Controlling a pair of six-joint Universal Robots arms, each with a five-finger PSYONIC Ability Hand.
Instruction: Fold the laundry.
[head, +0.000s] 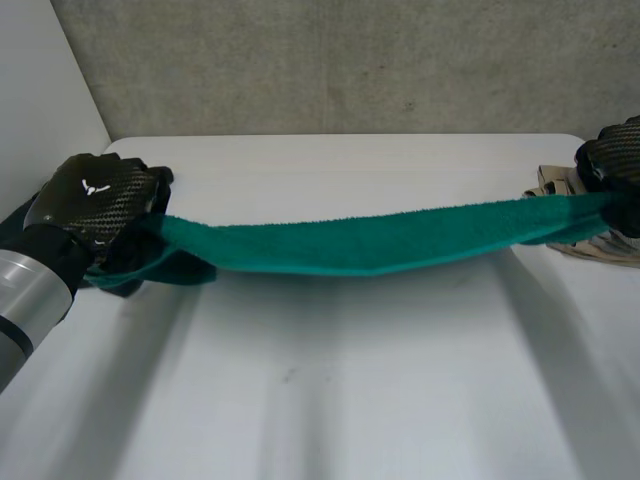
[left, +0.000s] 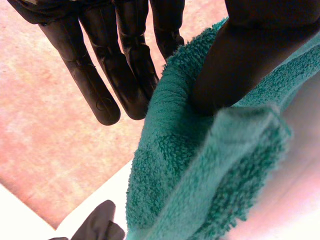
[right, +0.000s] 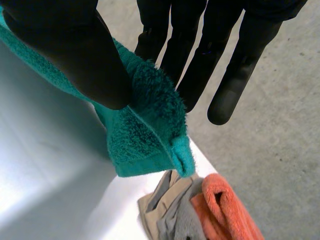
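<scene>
Above the white table (head: 330, 400) the green towel (head: 360, 245) hangs stretched and slightly sagging between the left hand (head: 95, 200) and the right hand (head: 615, 155). In each wrist view a thumb pinches a towel end against straight fingers. Beside the right hand lies a beige pile (head: 590, 250), and the right wrist view adds an orange cloth (right: 225, 205) in it.

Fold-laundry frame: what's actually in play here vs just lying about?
In play: green towel, stretched above the table between the left hand and the right hand, each pinching one end.
Lying about: cloth pile (beige, grey, orange) at the table's right edge, untouched.
</scene>
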